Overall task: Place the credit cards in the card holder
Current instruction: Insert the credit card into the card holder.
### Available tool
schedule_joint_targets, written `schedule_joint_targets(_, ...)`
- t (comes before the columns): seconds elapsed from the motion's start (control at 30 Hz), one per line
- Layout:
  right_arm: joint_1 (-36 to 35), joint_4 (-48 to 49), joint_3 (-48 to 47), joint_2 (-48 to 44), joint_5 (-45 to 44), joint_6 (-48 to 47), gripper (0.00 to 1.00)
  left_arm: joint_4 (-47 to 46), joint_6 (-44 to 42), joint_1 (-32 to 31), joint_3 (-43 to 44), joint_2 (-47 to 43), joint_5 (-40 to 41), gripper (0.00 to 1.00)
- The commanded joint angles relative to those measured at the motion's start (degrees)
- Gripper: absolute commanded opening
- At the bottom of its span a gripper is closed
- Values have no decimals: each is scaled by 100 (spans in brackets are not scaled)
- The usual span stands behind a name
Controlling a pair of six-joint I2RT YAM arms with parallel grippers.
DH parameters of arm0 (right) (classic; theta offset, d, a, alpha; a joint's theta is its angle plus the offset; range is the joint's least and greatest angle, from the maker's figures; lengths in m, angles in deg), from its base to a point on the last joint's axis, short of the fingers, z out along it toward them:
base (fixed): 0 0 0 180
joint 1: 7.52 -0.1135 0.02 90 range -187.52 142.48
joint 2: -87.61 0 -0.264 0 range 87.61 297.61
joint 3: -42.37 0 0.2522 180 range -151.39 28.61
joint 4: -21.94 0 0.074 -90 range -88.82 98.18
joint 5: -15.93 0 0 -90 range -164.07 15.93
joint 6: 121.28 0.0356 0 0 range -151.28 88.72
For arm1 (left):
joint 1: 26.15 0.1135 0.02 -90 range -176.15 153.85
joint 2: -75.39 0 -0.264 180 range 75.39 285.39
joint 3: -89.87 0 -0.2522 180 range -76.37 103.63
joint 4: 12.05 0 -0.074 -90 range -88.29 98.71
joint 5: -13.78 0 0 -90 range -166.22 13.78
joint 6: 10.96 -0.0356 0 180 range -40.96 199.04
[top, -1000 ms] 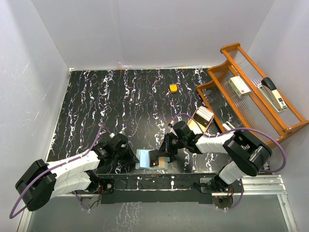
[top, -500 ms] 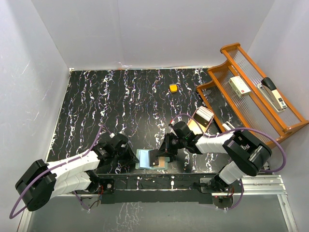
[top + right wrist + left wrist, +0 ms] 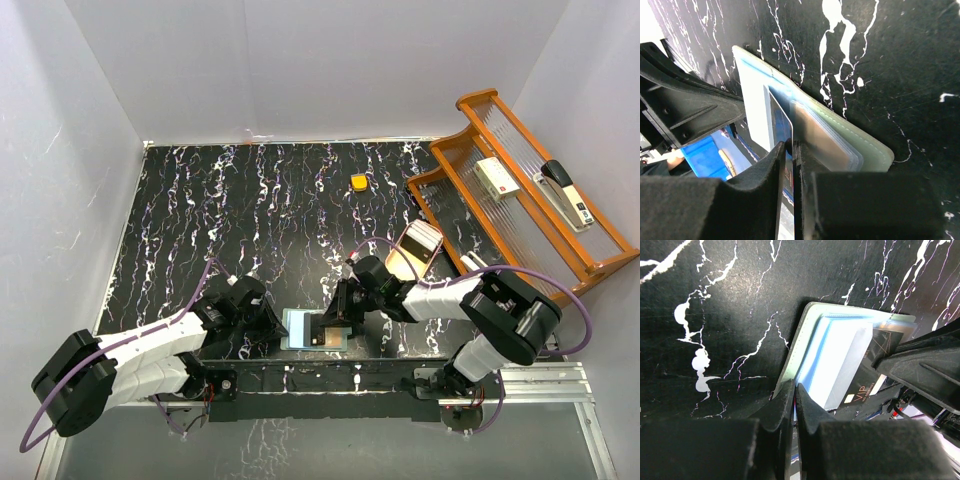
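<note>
Left gripper (image 3: 794, 388): jaws closed, pinching the left edge of the pale sage-green bifold card holder (image 3: 802, 345), which lies open on the black marbled table (image 3: 250, 220) near its front edge. Right gripper (image 3: 789, 146): jaws a sliver apart around a dark rectangular credit card (image 3: 781, 120) partly seated in a pocket. Risk: released early, the card could tip out; pushed askew, it could jam on the pocket lip.

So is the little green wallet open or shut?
Open: the card holder lies spread on the table, inner pockets showing, a dark card partway in.
</note>
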Motion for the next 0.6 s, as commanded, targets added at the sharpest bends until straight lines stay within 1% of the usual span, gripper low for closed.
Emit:
schedule_joint_targets(0.0, -168, 136, 17, 110, -254, 83, 11, 543, -67, -40, -185, 77, 13, 4)
schedule_joint_targets(0.13, -220, -136, -73, 9, -437, 20, 17, 576, -71, -35, -185, 46, 17, 4)
schedule_joint_targets(0.27, -221, -732, -238, -240, -746, -196, 25, 587, -66, -41, -185, 27, 21, 4)
schedule_joint_targets(0.4, -220, -1148, -349, -383, -897, -327, 27, 596, -55, -42, -194, 2, 22, 4)
schedule_joint_targets(0.57, -248, -1203, -350, -439, -893, -330, 32, 605, -50, -39, -194, -20, 22, 4)
